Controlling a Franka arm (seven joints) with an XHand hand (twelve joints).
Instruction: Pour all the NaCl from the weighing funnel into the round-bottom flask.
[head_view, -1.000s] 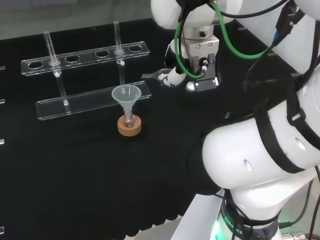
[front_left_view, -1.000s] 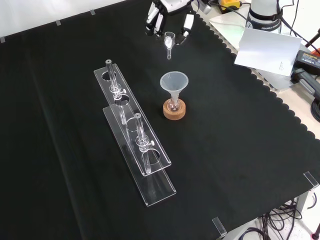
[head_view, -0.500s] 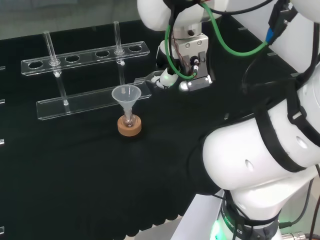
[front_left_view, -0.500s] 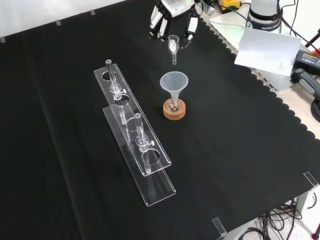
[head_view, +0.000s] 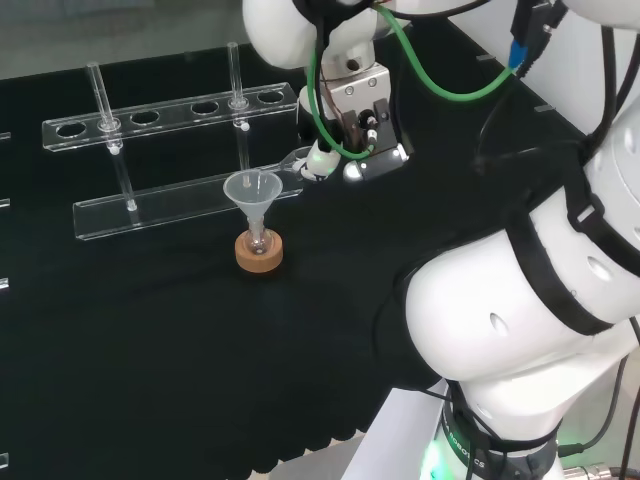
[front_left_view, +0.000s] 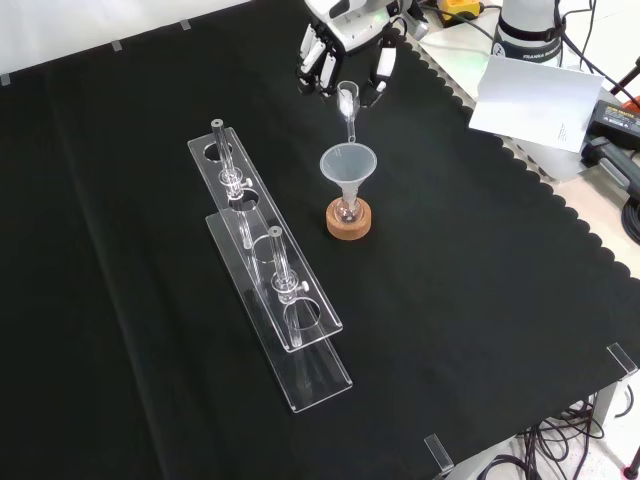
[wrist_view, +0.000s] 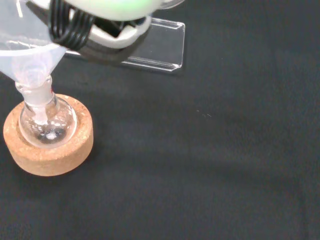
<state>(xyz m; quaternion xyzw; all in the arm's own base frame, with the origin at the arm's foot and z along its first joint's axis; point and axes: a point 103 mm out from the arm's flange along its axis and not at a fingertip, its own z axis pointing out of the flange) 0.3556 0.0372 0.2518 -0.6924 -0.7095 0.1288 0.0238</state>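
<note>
A small round-bottom flask (front_left_view: 347, 209) stands on a cork ring (front_left_view: 348, 220) with a clear plastic funnel (front_left_view: 348, 164) in its neck. In the wrist view the flask (wrist_view: 47, 122) on its cork ring (wrist_view: 49, 140) holds a trace of white at the bottom, under the funnel (wrist_view: 27, 57). The hand (front_left_view: 345, 55) is shut on a small glass weighing funnel (front_left_view: 347, 100), whose stem points down just above the plastic funnel's far rim. In the head view the hand (head_view: 330, 150) hangs just right of the funnel (head_view: 252, 190) and the weighing funnel (head_view: 296, 160) reaches toward it.
A clear acrylic test-tube rack (front_left_view: 268, 270) with two upright tubes (front_left_view: 280, 265) stands left of the flask in the front view. Papers and cables (front_left_view: 535, 95) lie beyond the cloth's scalloped right edge.
The hand has carried the weighing funnel closer to the flask: down the front view and leftward in the head view, until its stem hangs over the plastic funnel's rim.
</note>
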